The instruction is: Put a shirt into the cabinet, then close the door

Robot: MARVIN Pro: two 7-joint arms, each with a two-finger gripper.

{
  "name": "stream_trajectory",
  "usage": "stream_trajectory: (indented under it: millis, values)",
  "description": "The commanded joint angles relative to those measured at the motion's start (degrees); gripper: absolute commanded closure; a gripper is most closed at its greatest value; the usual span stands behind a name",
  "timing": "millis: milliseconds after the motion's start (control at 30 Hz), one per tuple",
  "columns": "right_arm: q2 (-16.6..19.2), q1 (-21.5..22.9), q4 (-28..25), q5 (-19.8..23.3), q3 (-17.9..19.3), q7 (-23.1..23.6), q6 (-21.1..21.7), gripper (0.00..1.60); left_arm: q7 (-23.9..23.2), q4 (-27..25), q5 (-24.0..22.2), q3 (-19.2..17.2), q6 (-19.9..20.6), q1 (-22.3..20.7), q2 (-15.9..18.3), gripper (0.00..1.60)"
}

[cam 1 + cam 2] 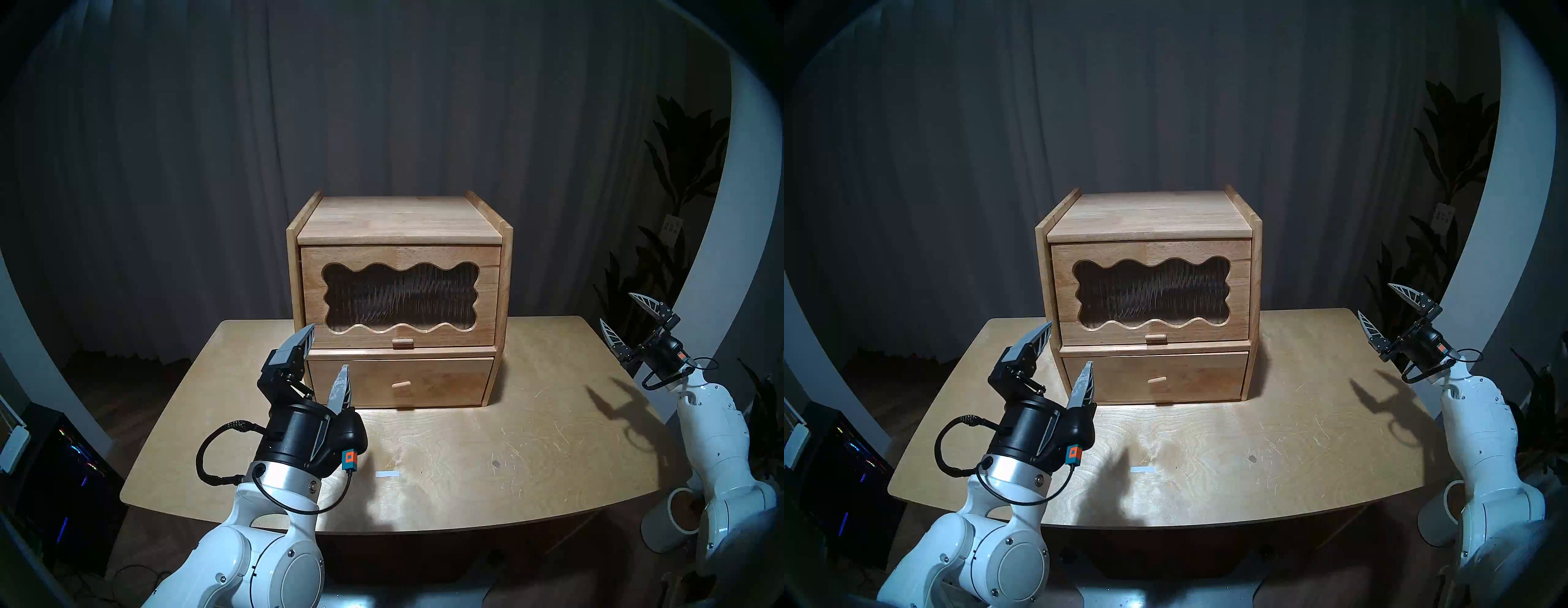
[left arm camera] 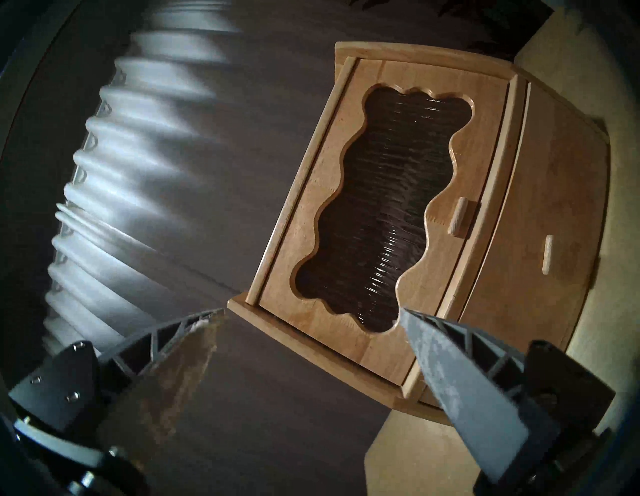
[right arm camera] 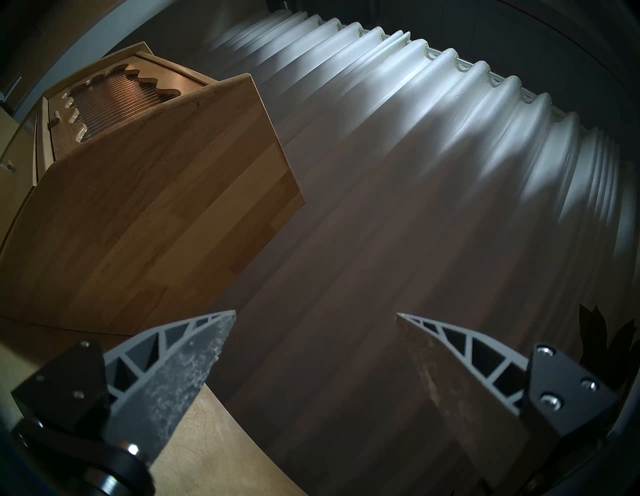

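We find the door (image 1: 401,297) flush against the cabinet (image 1: 399,220), its peg (image 1: 403,343) untouched, and the drawer (image 1: 401,382) below also shut. The shirt does not show on the table (image 1: 488,446); a dim mass behind the ribbed window may be it, but we cannot confirm.

The left end effector (image 1: 326,356) stands spread and empty at 8 o'clock of the cabinet, near its lower corner. The right end effector (image 1: 628,322) is likewise spread and empty, well apart at 3 o'clock.

Risks, in our judgement: the left fingers could clip the cabinet's corner or the peg on any careless swing and nudge the door ajar. An unlatched door could also drift open unnoticed.
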Motion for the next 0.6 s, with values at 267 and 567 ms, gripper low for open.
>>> stream_trajectory:
  millis: [267,567]
  values:
    - [0.21,0.42,-0.21,-0.03,0.03,0.15,-0.11,0.0,-2.27,-1.69,-13.48,-11.04,1.45,-6.22,-5.77,0.0]
    - [0.2,0.45,0.01,-0.1,0.0,0.13,-0.11,0.0,-4.45,-0.88,-20.21,-18.12,3.17,-10.6,-7.43,0.0]
